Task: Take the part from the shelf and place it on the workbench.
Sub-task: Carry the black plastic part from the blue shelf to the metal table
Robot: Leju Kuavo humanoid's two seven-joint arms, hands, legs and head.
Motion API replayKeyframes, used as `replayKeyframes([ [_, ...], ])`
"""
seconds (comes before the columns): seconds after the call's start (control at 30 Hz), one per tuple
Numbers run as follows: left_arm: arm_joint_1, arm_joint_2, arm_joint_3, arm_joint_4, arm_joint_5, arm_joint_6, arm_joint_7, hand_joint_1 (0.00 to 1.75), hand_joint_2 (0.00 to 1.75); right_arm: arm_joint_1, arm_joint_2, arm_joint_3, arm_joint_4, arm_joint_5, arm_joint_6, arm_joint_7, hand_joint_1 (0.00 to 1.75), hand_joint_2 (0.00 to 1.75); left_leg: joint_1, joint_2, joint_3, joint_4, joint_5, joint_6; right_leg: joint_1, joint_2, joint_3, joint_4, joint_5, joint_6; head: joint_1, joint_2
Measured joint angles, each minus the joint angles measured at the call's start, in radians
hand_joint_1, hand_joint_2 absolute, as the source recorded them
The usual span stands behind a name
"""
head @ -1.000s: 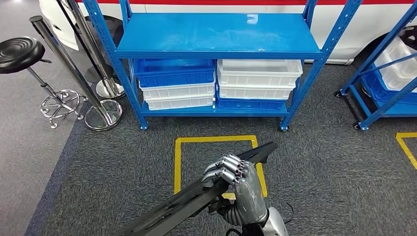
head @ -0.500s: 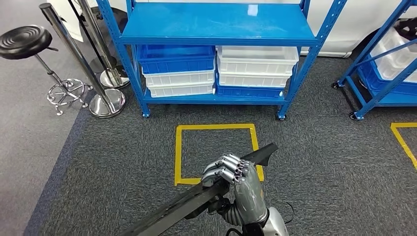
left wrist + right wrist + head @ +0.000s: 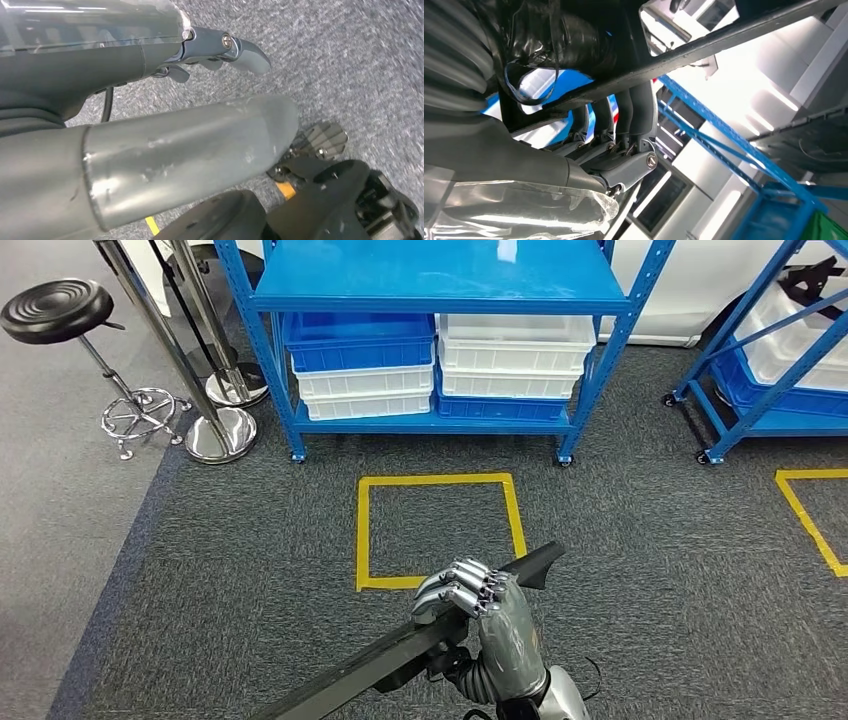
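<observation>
Now right hand (image 3: 480,605) grips long black part (image 3: 400,655).

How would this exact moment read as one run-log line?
right hand: grips long black part | blue shelf: ahead | left hand: holds nothing

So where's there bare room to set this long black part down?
The blue shelf's top deck is bare. So is the carpet inside the yellow square, just beyond the right robot hand gripping the black part. The lower shelf is crowded with stacked bins.
</observation>
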Motion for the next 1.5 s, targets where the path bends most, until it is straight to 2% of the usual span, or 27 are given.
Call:
replayKeyframes([
  [0.07,0.002,0.001,-0.003,0.0,0.0,0.0,0.002,0.0,0.0,0.004,0.001,-0.004,-0.002,-0.001,0.003,0.0,1.75,1.75,0.003,-0.003,-0.009,0.002,-0.002,-0.013,-0.004,-0.002,-0.015,-0.011,0.025,-0.011,0.0,0.0],
  [0.1,0.003,0.001,-0.003,0.0,0.0,0.0,0.002,0.0,0.0,0.005,0.002,-0.005,-0.003,-0.001,0.005,0.0,1.75,1.75,0.003,-0.005,-0.019,0.02,-0.031,-0.018,-0.008,-0.004,-0.026,-0.015,0.04,-0.017,0.0,0.0],
  [0.2,0.006,0.002,-0.004,0.0,0.0,0.0,0.004,0.0,0.0,0.009,0.007,-0.006,-0.004,-0.001,0.01,0.0,1.75,1.75,0.011,-0.009,-0.056,0.173,-0.184,-0.033,-0.01,-0.007,-0.073,-0.016,0.081,-0.027,0.0,0.0],
  [0.23,0.007,0.002,-0.005,0.0,0.0,0.002,0.006,0.0,0.0,0.011,0.008,-0.006,-0.004,0.0,0.014,0.0,1.75,1.75,0.014,-0.009,-0.061,0.23,-0.208,-0.038,-0.01,-0.007,-0.091,-0.014,0.094,-0.026,0.0,0.0],
  [0.3,0.007,0.005,-0.006,0.0,0.001,0.006,0.008,0.0,0.0,0.012,0.008,-0.007,-0.004,0.002,0.024,0.0,1.75,1.75,0.02,-0.009,-0.041,0.279,-0.18,-0.046,-0.013,-0.008,-0.133,-0.004,0.119,-0.02,0.0,0.0],
  [0.37,0.006,0.008,-0.007,0.0,0.002,0.009,0.009,0.0,0.0,0.012,0.008,-0.008,-0.004,0.003,0.035,-0.001,1.75,1.75,0.027,-0.009,0.038,0.205,-0.123,-0.054,-0.019,-0.008,-0.175,0.014,0.139,-0.009,-0.001,0.0],
  [0.4,0.004,0.009,-0.007,0.0,0.003,0.01,0.009,0.0,0.0,0.012,0.008,-0.009,-0.006,0.003,0.039,-0.001,1.75,1.75,0.028,-0.011,0.096,0.13,-0.124,-0.057,-0.02,-0.007,-0.194,0.026,0.148,-0.002,-0.001,0.0],
  [0.47,0.002,0.009,-0.009,-0.001,0.004,0.011,0.009,0.0,0.0,0.013,0.008,-0.011,-0.009,0.003,0.043,-0.002,1.75,1.75,0.027,-0.016,0.173,0.014,-0.158,-0.047,-0.018,-0.007,-0.211,0.04,0.164,0.012,-0.001,0.0],
  [0.5,0.002,0.01,-0.009,-0.001,0.004,0.011,0.009,0.0,0.0,0.014,0.009,-0.012,-0.01,0.003,0.043,-0.002,1.75,1.75,0.023,-0.018,0.184,-0.01,-0.17,-0.038,-0.018,-0.007,-0.213,0.041,0.173,0.018,0.0,0.0],
  [0.57,0.004,0.01,-0.009,-0.001,0.003,0.011,0.009,0.0,0.0,0.015,0.009,-0.014,-0.011,0.003,0.043,-0.002,1.75,1.75,0.022,-0.016,0.17,-0.012,-0.156,-0.015,-0.021,-0.006,-0.217,0.039,0.182,0.03,0.0,0.0],
  [0.63,0.005,0.01,-0.01,-0.001,0.003,0.011,0.01,0.0,0.0,0.016,0.009,-0.015,-0.011,0.003,0.044,-0.002,1.75,1.75,0.021,-0.009,0.145,-0.013,-0.13,0.008,-0.026,-0.003,-0.236,0.082,0.117,0.039,0.0,0.0],
  [0.7,0.004,0.011,-0.011,-0.002,0.004,0.011,0.011,0.0,0.0,0.017,0.009,-0.015,-0.011,0.003,0.044,-0.002,1.75,1.75,0.019,-0.005,0.114,-0.012,-0.104,0.019,-0.028,0.0,-0.262,0.194,0.003,0.043,0.0,0.0],
  [0.73,0.004,0.011,-0.012,-0.002,0.004,0.011,0.011,0.0,0.0,0.017,0.009,-0.015,-0.011,0.003,0.044,-0.002,1.75,1.75,0.016,-0.004,0.098,-0.011,-0.091,0.021,-0.028,0.0,-0.27,0.255,-0.03,0.044,0.0,0.0],
  [0.77,0.004,0.011,-0.013,-0.003,0.005,0.011,0.011,0.0,0.0,0.017,0.009,-0.016,-0.011,0.003,0.044,-0.002,1.75,1.75,0.013,-0.003,0.081,-0.009,-0.078,0.022,-0.028,0.001,-0.267,0.299,-0.036,0.044,0.0,0.0],
  [0.83,0.005,0.011,-0.014,-0.003,0.008,0.01,0.011,0.0,0.0,0.016,0.009,-0.016,-0.011,0.003,0.047,-0.003,1.75,1.75,0.007,-0.002,0.045,-0.005,-0.053,0.021,-0.025,0.001,-0.22,0.301,0.009,0.036,0.0,0.0],
  [0.9,0.005,0.01,-0.015,-0.003,0.012,0.009,0.011,0.0,0.0,0.015,0.009,-0.016,-0.011,0.003,0.052,-0.004,1.75,1.75,0.002,-0.003,0.018,0.0,-0.032,0.017,-0.015,0.002,-0.108,0.181,0.033,0.016,0.0,0.0],
  [0.97,0.006,0.009,-0.015,-0.003,0.017,0.007,0.011,0.0,0.0,0.011,0.009,-0.016,-0.012,0.003,0.058,-0.007,1.75,1.75,0.001,-0.004,0.005,0.0,-0.012,0.009,-0.005,0.003,-0.006,0.04,0.005,-0.001,0.0,0.0],
  [1.0,0.007,0.009,-0.016,-0.003,0.02,0.005,0.011,0.0,0.0,0.01,0.009,-0.017,-0.012,0.003,0.062,-0.009,1.75,1.75,0.002,-0.004,0.002,-0.002,-0.001,0.003,0.0,0.003,0.017,-0.001,-0.006,-0.005,0.0,0.0],
  [1.07,0.008,0.01,-0.015,-0.003,0.023,0.004,0.011,0.0,0.0,0.008,0.009,-0.019,-0.012,0.005,0.069,-0.014,1.75,1.75,0.004,-0.005,-0.006,-0.007,0.014,-0.009,-0.001,0.001,0.011,-0.023,0.009,-0.008,0.0,0.0],
  [1.13,0.011,0.01,-0.015,-0.003,0.024,0.005,0.012,0.0,0.0,0.006,0.009,-0.02,-0.012,0.009,0.072,-0.018,1.75,1.75,0.005,-0.008,-0.024,0.026,-0.035,-0.019,-0.007,-0.003,-0.011,-0.031,0.036,-0.016,0.0,0.0],
  [1.23,0.013,0.006,-0.016,-0.003,0.022,0.013,0.012,0.0,0.0,0.005,0.009,-0.023,-0.012,0.019,0.071,-0.024,1.75,1.75,0.011,-0.01,-0.064,0.194,-0.182,-0.032,-0.009,-0.006,-0.062,-0.026,0.073,-0.023,0.0,0.0],
  [1.27,0.013,0.004,-0.016,-0.003,0.022,0.017,0.012,0.0,0.0,0.005,0.009,-0.024,-0.012,0.022,0.072,-0.026,1.75,1.75,0.013,-0.01,-0.066,0.244,-0.194,-0.036,-0.009,-0.007,-0.082,-0.02,0.085,-0.022,0.0,0.0],
  [1.3,0.014,0.003,-0.016,-0.003,0.022,0.021,0.012,0.0,0.0,0.005,0.009,-0.025,-0.012,0.024,0.074,-0.027,1.75,1.75,0.016,-0.01,-0.056,0.269,-0.181,-0.04,-0.009,-0.008,-0.105,-0.013,0.097,-0.019,0.0,0.0],
  [1.33,0.014,0.002,-0.016,-0.003,0.022,0.024,0.012,0.0,0.0,0.005,0.009,-0.026,-0.012,0.025,0.076,-0.028,1.75,1.75,0.018,-0.01,-0.031,0.263,-0.152,-0.043,-0.011,-0.008,-0.128,-0.004,0.107,-0.016,0.0,0.0],
  [1.4,0.012,0.002,-0.018,-0.003,0.024,0.026,0.007,0.0,0.0,0.006,0.01,-0.029,-0.013,0.025,0.08,-0.029,1.75,1.75,0.023,-0.01,0.057,0.169,-0.113,-0.05,-0.013,-0.007,-0.173,0.02,0.122,-0.006,-0.001,0.0],
  [1.43,0.01,0.002,-0.021,-0.004,0.027,0.025,0.002,0.0,0.0,0.007,0.01,-0.03,-0.014,0.025,0.081,-0.03,1.75,1.75,0.022,-0.011,0.105,0.1,-0.124,-0.048,-0.013,-0.007,-0.191,0.032,0.128,0.0,0.0,0.0],
  [1.5,0.008,0.001,-0.027,-0.004,0.03,0.023,-0.01,0.0,0.0,0.008,0.011,-0.033,-0.017,0.027,0.082,-0.033,1.75,1.75,0.017,-0.012,0.154,0.012,-0.165,-0.031,-0.012,-0.008,-0.209,0.045,0.142,0.014,0.0,0.0],
])
